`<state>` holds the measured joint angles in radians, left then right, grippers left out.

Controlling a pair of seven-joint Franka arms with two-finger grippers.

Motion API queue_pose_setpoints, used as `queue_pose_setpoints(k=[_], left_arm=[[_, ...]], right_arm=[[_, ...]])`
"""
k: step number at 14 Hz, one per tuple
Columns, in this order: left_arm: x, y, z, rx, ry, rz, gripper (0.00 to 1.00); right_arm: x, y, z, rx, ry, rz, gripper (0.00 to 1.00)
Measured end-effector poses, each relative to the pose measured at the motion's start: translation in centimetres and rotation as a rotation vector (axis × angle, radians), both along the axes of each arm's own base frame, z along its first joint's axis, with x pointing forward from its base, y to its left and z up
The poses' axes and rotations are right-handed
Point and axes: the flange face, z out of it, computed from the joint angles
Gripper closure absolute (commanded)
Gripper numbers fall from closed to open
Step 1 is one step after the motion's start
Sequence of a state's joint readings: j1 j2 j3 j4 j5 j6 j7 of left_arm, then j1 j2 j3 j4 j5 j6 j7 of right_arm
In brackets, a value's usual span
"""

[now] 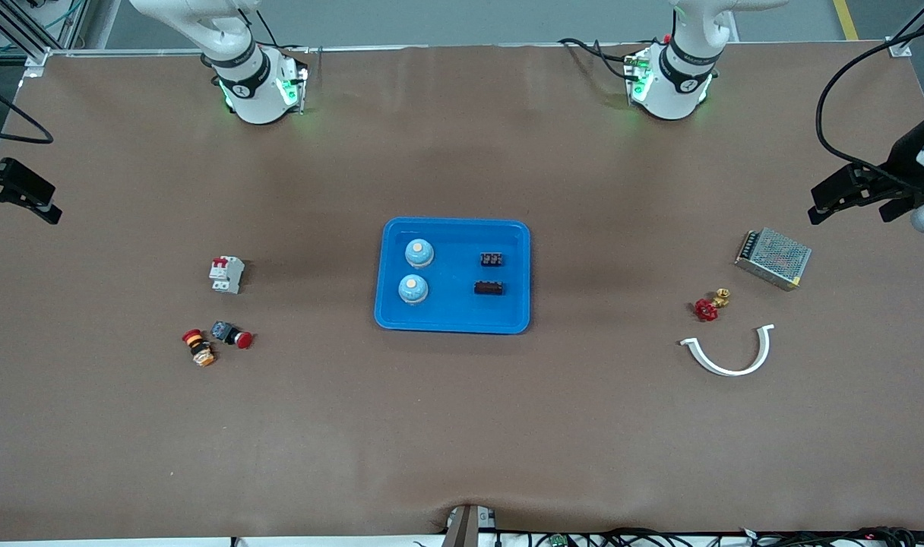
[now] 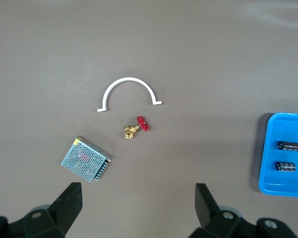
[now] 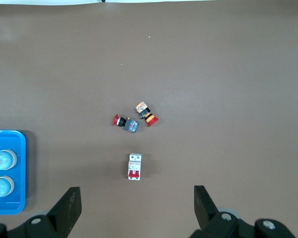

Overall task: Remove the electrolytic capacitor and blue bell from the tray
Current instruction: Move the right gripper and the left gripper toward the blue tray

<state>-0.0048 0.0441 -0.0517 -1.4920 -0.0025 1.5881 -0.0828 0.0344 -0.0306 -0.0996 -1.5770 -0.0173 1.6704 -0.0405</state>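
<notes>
2 bells (image 1: 416, 271), 2 capacitors (image 1: 490, 274), blue tray (image 1: 453, 323), brown table (image 1: 462, 425)

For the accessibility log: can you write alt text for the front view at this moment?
A blue tray sits mid-table holding two bells and two black capacitors. Both arms wait at the table's ends, the left tool and right tool open and empty, with small parts scattered near each.
</notes>
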Motion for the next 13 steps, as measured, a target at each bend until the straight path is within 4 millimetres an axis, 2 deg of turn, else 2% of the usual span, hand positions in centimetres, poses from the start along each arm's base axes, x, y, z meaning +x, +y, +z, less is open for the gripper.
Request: queue_pose_setpoints(k=[7, 11, 13], left_arm=[[0.0, -0.2, -0.1, 0.0, 0.001, -0.004, 0.0], [0.0, -1.5, -0.6, -0.003, 0.013, -0.024, 0.0], [0.0, -2.8, -1.2, -0.014, 0.026, -0.02, 0.0]], right_arm=[[0.0, 0.0, 0.0, 0.0, 0.0, 0.0, 0.0], [0.1, 0.0, -0.1, 0.0, 0.002, 0.0, 0.0], [0.2, 0.1, -0.3, 0.0, 0.006, 0.001, 0.0]])
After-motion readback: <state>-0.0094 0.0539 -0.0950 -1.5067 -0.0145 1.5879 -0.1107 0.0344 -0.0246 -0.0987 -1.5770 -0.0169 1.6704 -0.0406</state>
